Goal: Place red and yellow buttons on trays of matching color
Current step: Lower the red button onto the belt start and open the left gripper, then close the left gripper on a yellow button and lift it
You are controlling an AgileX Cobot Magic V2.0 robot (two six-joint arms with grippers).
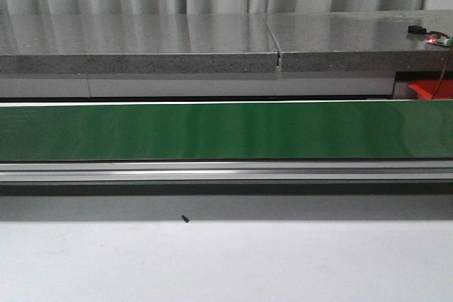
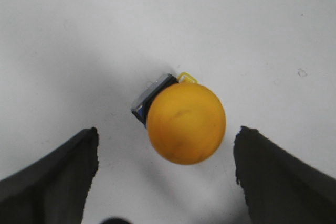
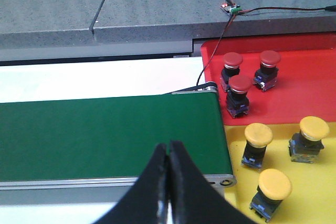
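Observation:
In the left wrist view a yellow button (image 2: pixel 186 123) with a dark base lies on the white table. My left gripper (image 2: pixel 167 153) is open, its two black fingers on either side of the button, not touching it. My right gripper (image 3: pixel 168 150) is shut and empty over the green conveyor belt (image 3: pixel 105 135). Beside the belt's end a red tray (image 3: pixel 299 85) holds three red buttons (image 3: pixel 239 94) and a yellow tray (image 3: pixel 310 182) holds three yellow buttons (image 3: pixel 257 142). In the front view only a corner of the red tray (image 1: pixel 429 90) shows; neither gripper is seen there.
The green belt (image 1: pixel 226 131) spans the front view, with a metal rail (image 1: pixel 226 171) in front and a grey stone ledge (image 1: pixel 212 44) behind. A small circuit board with red wires (image 3: pixel 232 9) lies on the ledge near the red tray. A small black screw (image 1: pixel 185 219) lies on the white table.

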